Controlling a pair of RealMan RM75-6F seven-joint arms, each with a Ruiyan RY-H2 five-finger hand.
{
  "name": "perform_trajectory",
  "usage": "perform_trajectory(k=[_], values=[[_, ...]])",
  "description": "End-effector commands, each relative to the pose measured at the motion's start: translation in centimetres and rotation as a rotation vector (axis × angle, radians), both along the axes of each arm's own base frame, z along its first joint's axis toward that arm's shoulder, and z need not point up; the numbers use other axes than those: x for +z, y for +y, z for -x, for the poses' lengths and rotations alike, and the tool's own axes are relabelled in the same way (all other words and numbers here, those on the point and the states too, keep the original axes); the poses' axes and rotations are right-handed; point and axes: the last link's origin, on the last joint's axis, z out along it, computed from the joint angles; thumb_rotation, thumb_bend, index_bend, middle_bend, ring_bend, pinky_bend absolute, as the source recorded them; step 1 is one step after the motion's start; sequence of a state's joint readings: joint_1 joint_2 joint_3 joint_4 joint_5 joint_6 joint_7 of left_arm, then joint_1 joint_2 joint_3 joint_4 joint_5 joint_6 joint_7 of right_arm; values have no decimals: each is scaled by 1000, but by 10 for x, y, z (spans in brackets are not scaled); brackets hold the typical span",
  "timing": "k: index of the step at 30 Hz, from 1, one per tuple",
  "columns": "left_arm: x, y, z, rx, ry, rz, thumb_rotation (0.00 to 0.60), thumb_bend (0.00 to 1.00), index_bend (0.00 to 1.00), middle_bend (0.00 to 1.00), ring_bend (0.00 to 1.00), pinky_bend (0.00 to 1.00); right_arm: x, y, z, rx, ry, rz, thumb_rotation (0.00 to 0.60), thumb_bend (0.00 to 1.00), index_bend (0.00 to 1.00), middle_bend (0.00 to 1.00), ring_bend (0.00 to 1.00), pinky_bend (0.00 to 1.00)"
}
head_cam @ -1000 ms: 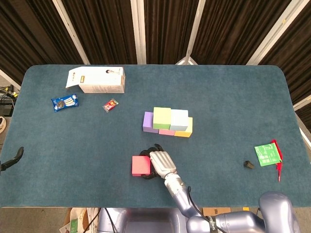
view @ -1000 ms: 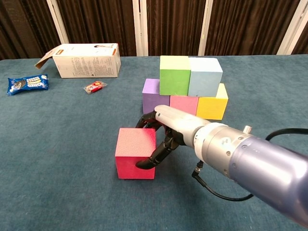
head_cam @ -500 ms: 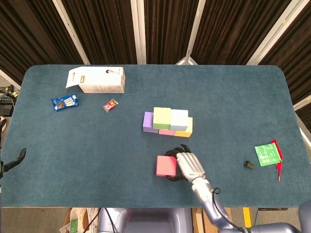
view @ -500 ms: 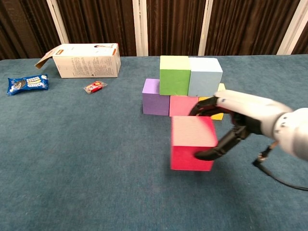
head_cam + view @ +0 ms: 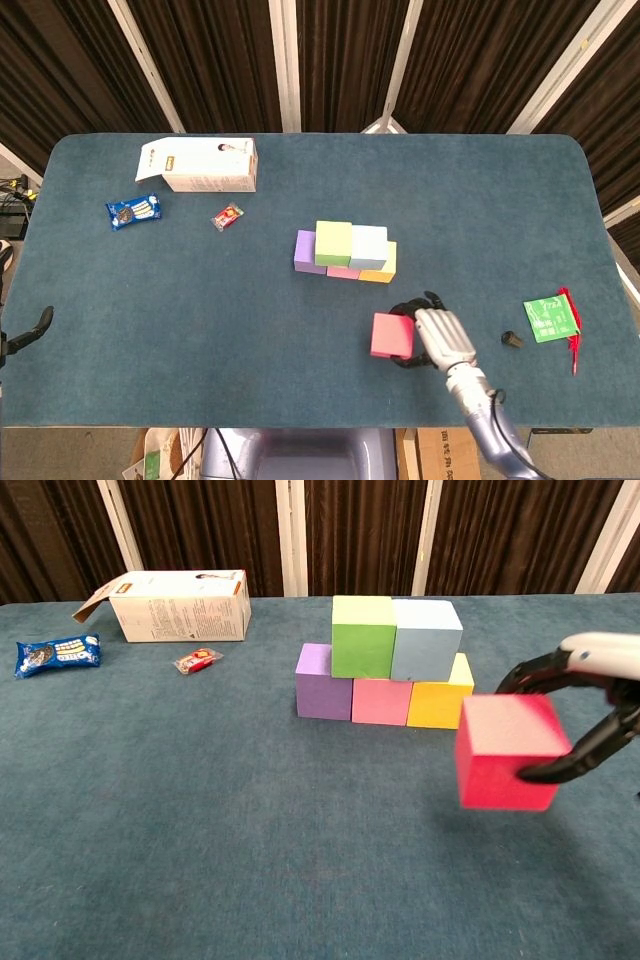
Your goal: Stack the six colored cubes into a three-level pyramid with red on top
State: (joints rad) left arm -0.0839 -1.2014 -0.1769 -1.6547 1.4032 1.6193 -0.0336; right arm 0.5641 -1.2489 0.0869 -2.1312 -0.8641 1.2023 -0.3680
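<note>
My right hand [image 5: 440,337] [image 5: 590,710] grips the red cube [image 5: 391,335] [image 5: 508,752] from its right side and holds it off the table, in front and to the right of the stack. The stack has a purple cube [image 5: 304,250] [image 5: 322,681], a pink cube [image 5: 381,701] and a yellow cube [image 5: 383,268] [image 5: 440,700] in its bottom row. A green cube [image 5: 334,243] [image 5: 363,636] and a light blue cube [image 5: 368,246] [image 5: 425,639] sit on top of them. Of the left arm only a dark tip [image 5: 30,326] shows at the left edge.
A white carton [image 5: 198,165] [image 5: 178,605], a blue snack pack [image 5: 133,211] [image 5: 57,653] and a small red wrapper [image 5: 228,216] [image 5: 196,661] lie at the far left. A green packet [image 5: 550,318] and a small black object [image 5: 511,340] lie at the right.
My right hand has carried the red cube from the table in front of the stack's left side across to the right, lifting it off the surface.
</note>
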Motion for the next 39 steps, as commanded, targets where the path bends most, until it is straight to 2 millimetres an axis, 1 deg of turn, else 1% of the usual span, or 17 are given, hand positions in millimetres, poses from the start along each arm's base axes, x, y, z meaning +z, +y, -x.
perform_trajectory(k=[1, 2, 3, 4, 6, 9, 12, 14, 17, 21, 26, 28, 34, 36, 39], values=[[-1, 0, 0, -2, 6, 6, 600, 369, 75, 12, 0, 0, 37, -18, -1, -16, -9, 63, 600, 316, 420, 409, 195, 0], [-1, 0, 0, -2, 9, 9, 600, 369, 74, 12, 0, 0, 42, -22, -1, -17, -9, 72, 600, 316, 420, 409, 192, 0], [-2, 0, 0, -2, 15, 18, 600, 369, 74, 12, 0, 0, 54, -31, -4, -17, -2, 95, 600, 317, 420, 409, 189, 0], [-4, 1, 0, -3, 29, 34, 600, 369, 75, 11, 0, 0, 75, -50, -10, 5, 28, 150, 600, 318, 420, 409, 188, 0], [-3, 1, 0, -14, 39, 46, 600, 368, 75, 11, 0, 0, 96, -71, -21, 1, 60, 147, 600, 321, 420, 409, 186, 0], [-1, 1, 1, -24, 51, 46, 600, 368, 74, 11, 0, 0, 115, -89, -32, -1, 91, 134, 600, 325, 420, 409, 186, 0], [1, 2, 1, -38, 68, 49, 600, 369, 74, 11, 0, 0, 130, -105, -43, 0, 128, 114, 600, 327, 420, 409, 186, 0], [1, 3, 2, -46, 71, 45, 600, 368, 74, 11, 0, 0, 136, -112, -49, 2, 147, 105, 600, 327, 420, 409, 185, 0], [4, 4, 2, -74, 85, 27, 600, 368, 74, 4, 0, 0, 144, -125, -67, 24, 171, 98, 600, 329, 420, 409, 185, 0], [6, 5, 1, -115, 99, -12, 600, 369, 74, 0, 0, 0, 142, -138, -94, 47, 167, 56, 600, 329, 420, 409, 185, 0], [11, 1, 5, -61, 107, -41, 600, 368, 83, 0, 0, 0, 130, -152, -138, 76, 150, -16, 600, 329, 420, 409, 185, 0], [13, 1, 6, -38, 98, -46, 600, 368, 76, 1, 0, 0, 121, -157, -160, 88, 138, -33, 600, 329, 420, 409, 186, 0], [14, 1, 5, -29, 95, -47, 600, 368, 71, 0, 0, 0, 103, -161, -191, 73, 116, -60, 600, 329, 420, 409, 185, 0], [16, 0, 4, -35, 77, -61, 600, 362, 71, 0, 0, 0, 88, -165, -205, 57, 84, -66, 600, 329, 420, 409, 185, 0], [20, -1, 4, -43, 56, -85, 600, 352, 71, 0, 0, 0, 73, -171, -209, 22, 51, -40, 600, 329, 420, 409, 185, 0]])
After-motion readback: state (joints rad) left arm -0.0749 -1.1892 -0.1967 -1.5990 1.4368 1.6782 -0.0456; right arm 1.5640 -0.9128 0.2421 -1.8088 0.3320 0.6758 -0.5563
